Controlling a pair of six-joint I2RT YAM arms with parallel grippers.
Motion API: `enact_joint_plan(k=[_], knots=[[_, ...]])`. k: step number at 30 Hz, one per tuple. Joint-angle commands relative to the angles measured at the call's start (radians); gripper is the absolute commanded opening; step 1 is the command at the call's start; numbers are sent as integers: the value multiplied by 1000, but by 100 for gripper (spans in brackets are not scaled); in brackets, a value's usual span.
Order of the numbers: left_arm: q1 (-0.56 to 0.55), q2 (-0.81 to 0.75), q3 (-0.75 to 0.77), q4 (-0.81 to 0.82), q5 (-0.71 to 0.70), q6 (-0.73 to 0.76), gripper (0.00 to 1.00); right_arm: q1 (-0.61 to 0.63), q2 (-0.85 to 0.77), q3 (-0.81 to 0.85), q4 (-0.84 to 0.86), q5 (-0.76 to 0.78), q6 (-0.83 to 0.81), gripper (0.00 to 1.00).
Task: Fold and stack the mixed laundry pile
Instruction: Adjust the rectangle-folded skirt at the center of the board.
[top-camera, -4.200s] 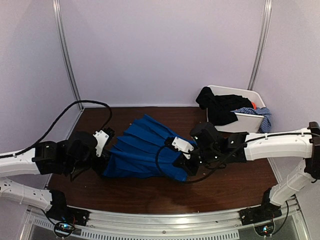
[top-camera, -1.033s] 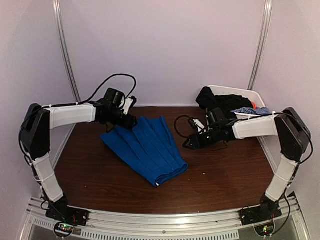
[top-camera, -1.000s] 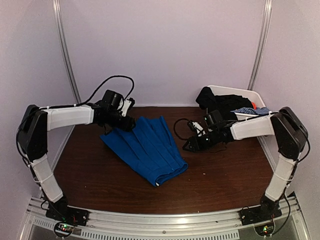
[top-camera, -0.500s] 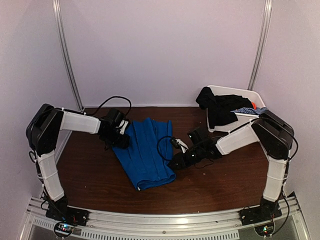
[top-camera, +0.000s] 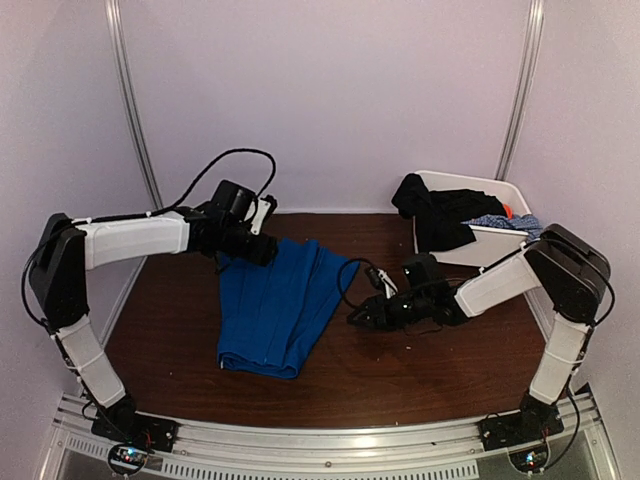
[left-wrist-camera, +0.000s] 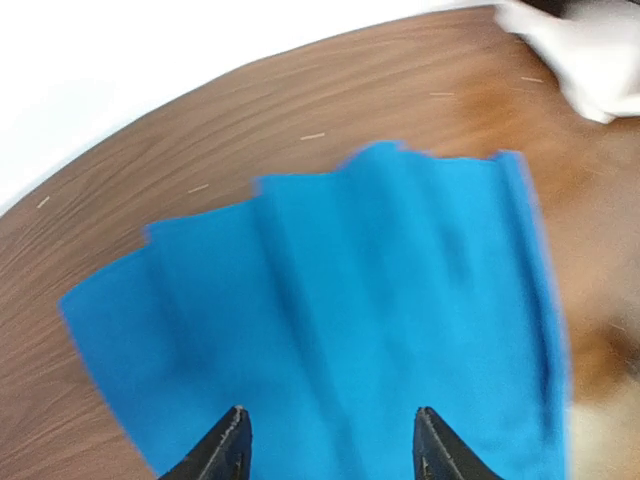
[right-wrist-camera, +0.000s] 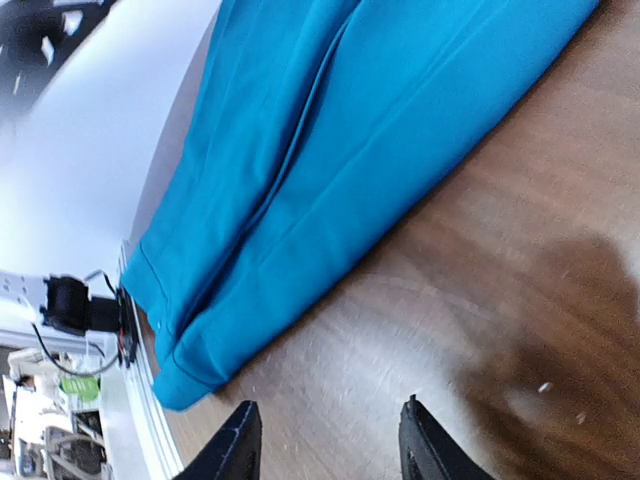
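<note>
A bright royal-blue garment (top-camera: 275, 305) lies folded lengthwise in pleats on the brown table, its hem toward the near edge. My left gripper (top-camera: 266, 252) hovers at its far end. In the left wrist view it (left-wrist-camera: 333, 445) stands open over the blue cloth (left-wrist-camera: 350, 300), pinching nothing. My right gripper (top-camera: 356, 314) is low, just right of the garment. In the right wrist view it (right-wrist-camera: 328, 425) is open above bare wood, with the blue garment (right-wrist-camera: 330, 150) ahead of it. A black garment (top-camera: 435, 215), a blue-white speckled one (top-camera: 512, 223) and a bit of orange-red cloth (top-camera: 508, 210) lie in the tub.
The white plastic tub (top-camera: 490, 245) stands at the back right, with the black cloth hanging over its left wall. The table (top-camera: 450, 370) is dark brown wood with pale walls behind and at both sides. A metal rail runs along the near edge.
The blue garment has swung from a diagonal to lying lengthwise, its near end moved left. The left gripper went back to its far end; the right gripper moved clear of its right edge.
</note>
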Motion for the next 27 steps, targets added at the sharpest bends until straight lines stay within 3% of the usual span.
enact_joint_plan(k=[1, 7, 15, 22, 27], knots=[[-134, -2, -65, 23, -1, -50, 56, -38, 56, 35, 202, 14, 165, 49], [-188, 88, -47, 32, 17, -101, 55, -37, 172, 104, 291, 22, 282, 53], [-237, 159, -26, -13, -2, -108, 56, -14, 249, 153, 279, 68, 324, 53], [-260, 223, 19, -71, -77, -117, 58, 6, 309, 174, 284, 99, 359, 48], [-260, 254, 44, -113, -146, -133, 50, 7, 319, 165, 282, 131, 368, 39]])
